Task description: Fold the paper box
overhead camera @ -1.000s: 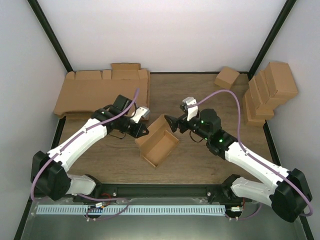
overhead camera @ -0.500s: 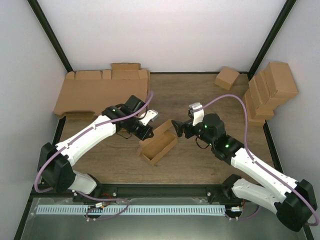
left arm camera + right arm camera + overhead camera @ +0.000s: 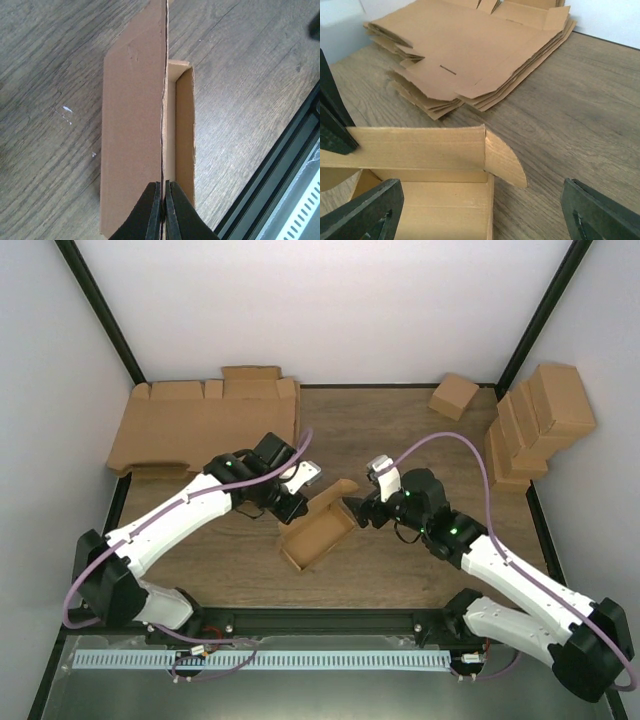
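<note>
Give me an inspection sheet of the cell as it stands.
Surface: wooden table, with a small pale scuff in the left wrist view.
Job's things: paper box, partly folded and open-topped, mid-table.
Clutter: stack of flat cardboard sheets at the far left; small carton at the far right; stacked folded boxes at the right edge.
Claws: left claw shut on the box's upright wall; right claw open at the box's end flap.
Cables: purple cables, one looping along each arm.
Surroundings: white walls, black frame posts.
</note>
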{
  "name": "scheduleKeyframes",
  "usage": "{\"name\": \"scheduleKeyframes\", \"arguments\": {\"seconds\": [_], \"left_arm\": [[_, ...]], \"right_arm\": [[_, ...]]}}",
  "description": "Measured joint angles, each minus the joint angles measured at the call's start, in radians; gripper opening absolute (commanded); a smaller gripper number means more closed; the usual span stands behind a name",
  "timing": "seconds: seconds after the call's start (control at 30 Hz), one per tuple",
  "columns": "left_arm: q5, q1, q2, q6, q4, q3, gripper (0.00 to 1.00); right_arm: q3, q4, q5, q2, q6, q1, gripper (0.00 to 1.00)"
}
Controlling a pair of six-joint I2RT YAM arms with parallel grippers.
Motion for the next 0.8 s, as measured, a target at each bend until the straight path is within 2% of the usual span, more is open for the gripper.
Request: {"name": "scheduleKeyframes", "arguments": {"seconds": [0.43,0.8], "left_arm": [[-0.016,-0.006,-0.101,-0.005,-0.057,0.036,0.04],[0.023,-0.01,-0.154,-0.006,-0.075,0.045,0.04]], "right_arm": [[0.035,-0.024,-0.024,0.065,-0.181,0.0,0.84],[0.038,0.016,-0.029,0.128,-0.185,0.0,0.77]]}}
